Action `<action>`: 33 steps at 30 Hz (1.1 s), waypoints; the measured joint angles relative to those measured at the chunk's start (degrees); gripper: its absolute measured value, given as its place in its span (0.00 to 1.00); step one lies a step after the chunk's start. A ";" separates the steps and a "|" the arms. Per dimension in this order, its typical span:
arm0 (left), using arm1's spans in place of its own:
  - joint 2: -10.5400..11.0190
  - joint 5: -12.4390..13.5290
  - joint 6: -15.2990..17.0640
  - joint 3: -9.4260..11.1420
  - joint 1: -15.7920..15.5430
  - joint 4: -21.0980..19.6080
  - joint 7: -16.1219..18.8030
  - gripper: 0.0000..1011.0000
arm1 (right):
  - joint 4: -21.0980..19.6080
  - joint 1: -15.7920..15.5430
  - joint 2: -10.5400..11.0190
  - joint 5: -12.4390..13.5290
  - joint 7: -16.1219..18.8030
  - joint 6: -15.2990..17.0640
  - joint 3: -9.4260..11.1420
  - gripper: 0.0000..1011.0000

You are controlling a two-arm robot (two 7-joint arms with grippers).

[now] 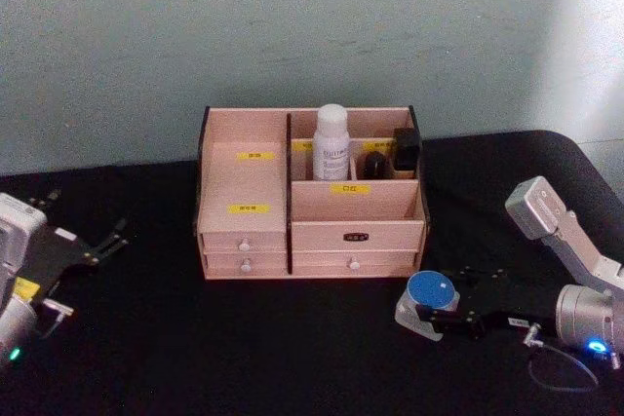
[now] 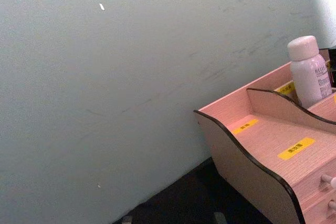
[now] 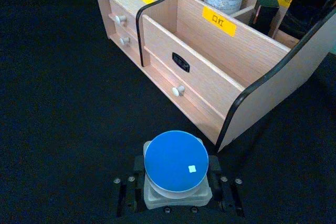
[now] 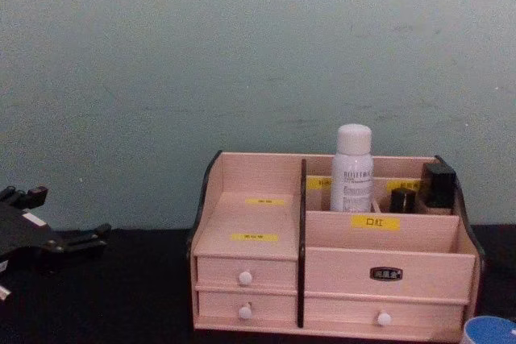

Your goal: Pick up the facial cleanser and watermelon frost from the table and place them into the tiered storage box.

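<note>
Watermelon frost (image 3: pixel 175 158) in right hand (image 3: pixel 177 179)

The cleanser (image 1: pixel 331 143) stands in the box (image 1: pixel 229 182)'s rear compartment. The jar (image 1: pixel 432 291) sits on the table (image 1: pixel 195 338), just before the box's right corner.

We look past a pale grey-green wall (image 2: pixel 105 103) to one end of the box (image 2: pixel 236 156), its pink side panel curving under a black edge. Yellow labels (image 2: pixel 296 148) lie on the stepped shelves. A white bottle (image 2: pixel 308 74) stands upright in a rear compartment behind a curved divider. Two white knobs (image 2: pixel 328 181) show at the frame's edge, and the box sits on a black table (image 2: pixel 189 198).
</note>
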 joint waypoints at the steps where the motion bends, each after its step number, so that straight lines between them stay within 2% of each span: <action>1: 0.00 0.00 0.00 0.00 0.00 0.00 0.00 0.99 | -0.01 0.00 0.00 0.00 0.00 -0.01 0.00 0.70; 18: 0.00 0.00 0.00 0.00 0.00 0.00 0.00 0.99 | -0.04 0.06 0.10 0.01 0.66 -0.78 0.00 0.70; 26: 0.00 0.00 0.00 0.00 0.00 0.00 0.00 0.99 | -0.59 0.50 0.70 1.20 3.24 -1.90 -0.12 0.70; 33: 0.00 0.00 0.00 0.00 0.00 0.00 0.00 0.99 | -1.09 2.46 0.39 2.83 5.91 -2.53 -1.23 0.70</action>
